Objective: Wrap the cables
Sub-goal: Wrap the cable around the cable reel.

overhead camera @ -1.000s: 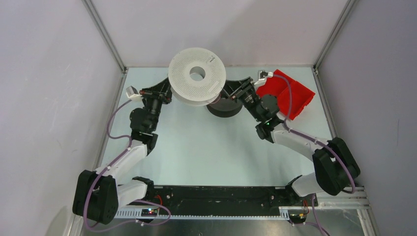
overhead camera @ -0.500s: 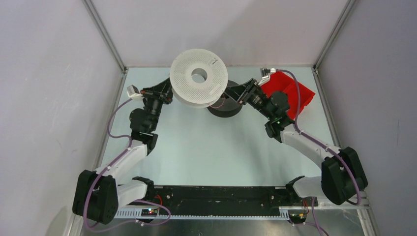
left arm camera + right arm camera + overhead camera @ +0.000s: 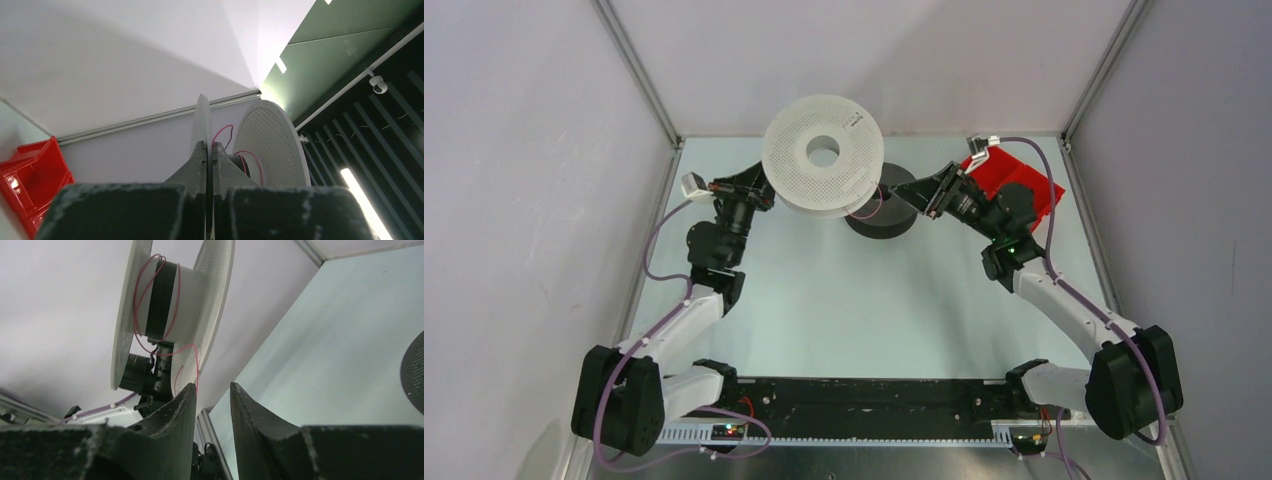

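Now, my left pincer (image 3: 206,145) clamps the white spool (image 3: 794,170) by its flange; its loose cable (image 3: 197,365) dangles just off one fingertip of my parted right pincer (image 3: 213,386).

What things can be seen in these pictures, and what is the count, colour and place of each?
white spool: one, white, held above the far table
cable: one, thin pink-red, looped loosely round the white spool's core, a strand hanging toward the right gripper
dark spool: one, dark grey, flat on the table, partly hidden under the white spool
bin: one, red, far right corner
table: one, pale green
left gripper: shut on the white spool's flange edge
right gripper: jaws apart, beside the hanging strand
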`<state>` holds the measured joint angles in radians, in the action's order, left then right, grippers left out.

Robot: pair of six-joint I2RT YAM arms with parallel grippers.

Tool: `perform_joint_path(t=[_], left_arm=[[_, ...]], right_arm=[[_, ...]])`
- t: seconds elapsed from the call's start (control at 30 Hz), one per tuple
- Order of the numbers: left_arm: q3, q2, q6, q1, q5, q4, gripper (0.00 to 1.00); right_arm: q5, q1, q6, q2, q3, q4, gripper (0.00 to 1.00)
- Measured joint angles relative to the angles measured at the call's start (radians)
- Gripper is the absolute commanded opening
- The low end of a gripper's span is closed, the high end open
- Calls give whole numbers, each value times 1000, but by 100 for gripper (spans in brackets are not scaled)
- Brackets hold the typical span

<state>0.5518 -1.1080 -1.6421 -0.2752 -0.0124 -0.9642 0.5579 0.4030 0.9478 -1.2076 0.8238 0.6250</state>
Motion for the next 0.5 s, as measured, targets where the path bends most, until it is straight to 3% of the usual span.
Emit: perform_joint_path(t=[0.5], left_arm=[[0,-5,0,0,0,0,0]], right_arm=[[63,22,69,-33,-2,77,33]])
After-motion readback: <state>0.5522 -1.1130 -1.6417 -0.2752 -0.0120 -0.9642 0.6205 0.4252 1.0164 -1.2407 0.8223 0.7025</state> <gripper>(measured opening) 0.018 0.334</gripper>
